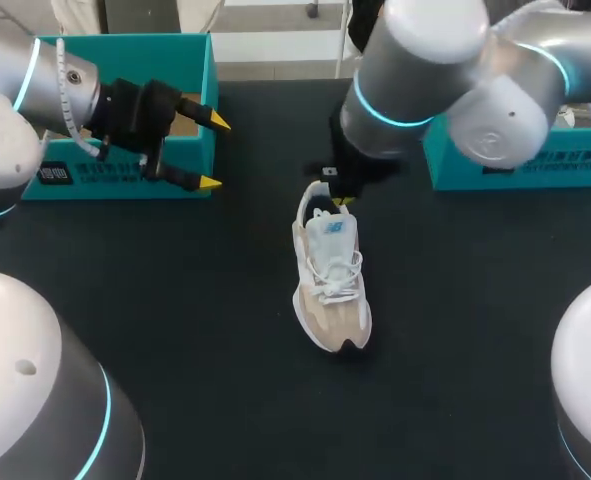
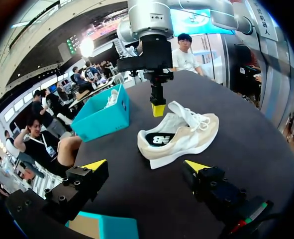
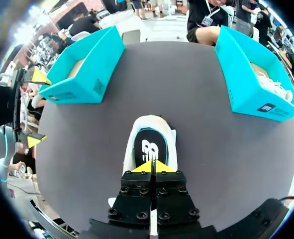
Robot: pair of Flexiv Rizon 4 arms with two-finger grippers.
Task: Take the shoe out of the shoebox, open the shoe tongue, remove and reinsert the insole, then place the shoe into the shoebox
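Head view is showing me the shoe [image 1: 331, 285] sitting upright on the dark table [image 1: 175, 300] near its middle, out of any box, with the toe pointing to 6 o'clock and the heel to 12 o'clock. At 10 o'clock from it I am seeing 1 teal shoebox [image 1: 115, 178]; a second teal box [image 1: 505, 165] is standing at 2 o'clock.

My right gripper [image 1: 341, 201] is hanging over the heel end of the shoe. From its own wrist camera, the right gripper [image 3: 152, 167] is showing its 2 yellow tips pressed together, directly above the dark insole [image 3: 147, 148] in the shoe's mouth. I am not making out anything pinched between them, and I cannot tell whether they are touching the shoe.

My left gripper [image 1: 215, 152] is hovering at 10 o'clock from the shoe, just beside the near shoebox's corner, its 2 fingers spread wide and holding nothing. Its wrist camera is looking past the open left gripper [image 2: 147, 165] at the shoe [image 2: 184, 137], well ahead of the fingers and apart from them.
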